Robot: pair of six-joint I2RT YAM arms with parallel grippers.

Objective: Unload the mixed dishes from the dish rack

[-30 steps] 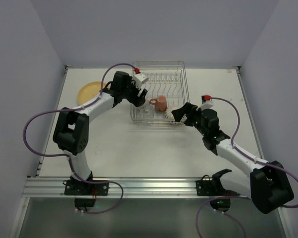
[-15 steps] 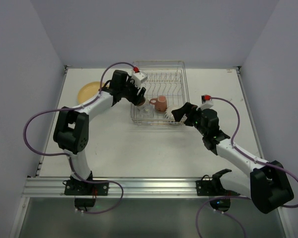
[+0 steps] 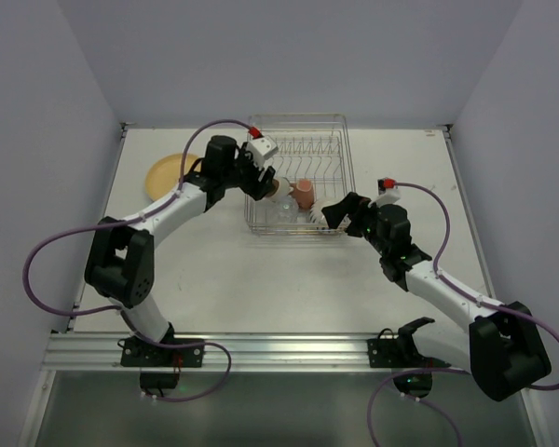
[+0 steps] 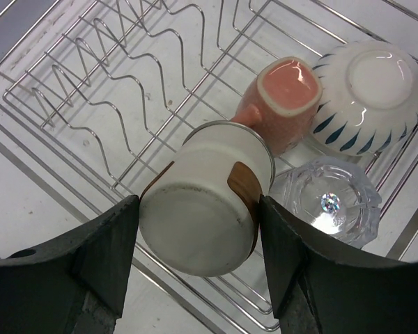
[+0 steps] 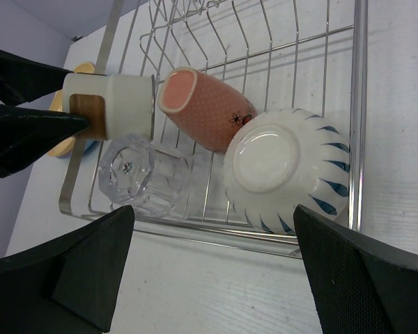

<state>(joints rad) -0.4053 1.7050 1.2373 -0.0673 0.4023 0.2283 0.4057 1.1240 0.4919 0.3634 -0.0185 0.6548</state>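
Observation:
The silver wire dish rack [image 3: 298,140] stands at the far middle of the table. My left gripper [image 3: 272,186] is shut on a white cup with a brown band [image 4: 202,202] and holds it tilted above the rack's left front part [image 4: 125,90]. A pink mug [image 4: 285,104] stands upside down in the rack. Beside it are an upturned white bowl with blue marks [image 4: 369,90] and a clear glass [image 4: 327,202]. My right gripper [image 3: 328,214] is open and empty just outside the rack's front right corner, facing the white bowl [image 5: 285,170]. A yellow-orange plate [image 3: 166,172] lies left of the rack.
The rack's upright plate prongs [image 3: 307,147] hold no plates. The rack's front rail [image 5: 216,233] runs between my right gripper and the dishes. Walls close the table on three sides. A sliver of blue [image 5: 83,146] shows beside the yellow plate in the right wrist view.
My left gripper has shifted slightly right and up with the brown-banded cup, and the left elbow has swung outward. The right arm has not moved.

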